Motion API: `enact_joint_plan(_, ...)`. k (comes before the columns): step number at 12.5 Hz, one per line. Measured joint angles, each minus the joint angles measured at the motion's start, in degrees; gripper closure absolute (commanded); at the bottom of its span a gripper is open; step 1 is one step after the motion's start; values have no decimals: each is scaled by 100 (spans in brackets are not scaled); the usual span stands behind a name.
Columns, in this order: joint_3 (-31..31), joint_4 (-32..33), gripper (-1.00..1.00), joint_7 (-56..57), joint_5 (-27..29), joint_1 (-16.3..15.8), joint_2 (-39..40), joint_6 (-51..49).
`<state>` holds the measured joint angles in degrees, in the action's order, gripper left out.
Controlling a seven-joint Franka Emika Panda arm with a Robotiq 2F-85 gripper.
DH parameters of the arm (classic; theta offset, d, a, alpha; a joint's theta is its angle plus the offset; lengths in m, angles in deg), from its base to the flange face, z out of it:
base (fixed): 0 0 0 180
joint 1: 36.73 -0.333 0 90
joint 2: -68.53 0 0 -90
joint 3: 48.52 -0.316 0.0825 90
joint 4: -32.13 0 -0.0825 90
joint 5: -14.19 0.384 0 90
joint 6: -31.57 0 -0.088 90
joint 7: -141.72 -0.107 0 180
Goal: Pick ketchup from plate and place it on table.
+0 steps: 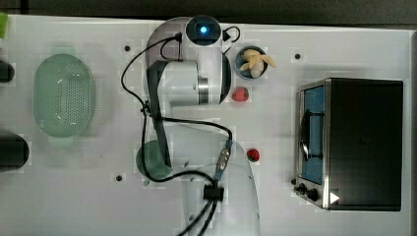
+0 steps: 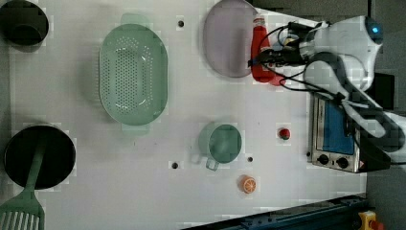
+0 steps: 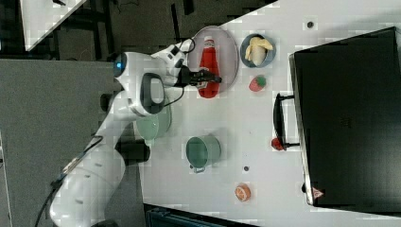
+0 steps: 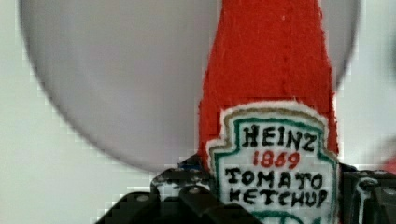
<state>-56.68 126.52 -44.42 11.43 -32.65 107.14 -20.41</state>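
The ketchup (image 3: pixel 208 54), a red soft bottle with a white label, is held in the air above the greyish-lilac plate (image 3: pixel 229 47). My gripper (image 3: pixel 205 76) reaches across the bottle's labelled lower part. In the wrist view the ketchup (image 4: pixel 271 70) sits between my black fingers (image 4: pixel 187 196), which press on both sides of the label, with the plate (image 4: pixel 116 70) behind it. In the left view the ketchup (image 2: pixel 261 48) is held up in front of the right rim of the plate (image 2: pixel 227 38), under the gripper (image 2: pixel 268 60).
A blue bowl (image 3: pixel 257 49) with a banana and a strawberry (image 3: pixel 257 83) sit close to the plate. A green mug (image 2: pixel 221 141), a pale-green basket (image 2: pixel 133 74), a toaster oven (image 2: pixel 335 134), an orange slice (image 2: pixel 248 184) and a black pot (image 2: pixel 38 155) stand on the table.
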Motion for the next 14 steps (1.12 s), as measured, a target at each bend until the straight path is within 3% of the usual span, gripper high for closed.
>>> enact_joint_plan(3, -15, -297, -27, -109, 377, 87, -546, -859)
enact_joint_plan(7, -47, -263, -26, -280, 423, 320, -1553, -1522)
enact_joint_plan(11, 79, 688, -27, -534, 461, 520, -2811, -1821)
enact_joint_plan(14, 179, 1628, -26, -859, 461, 567, -3373, -1409)
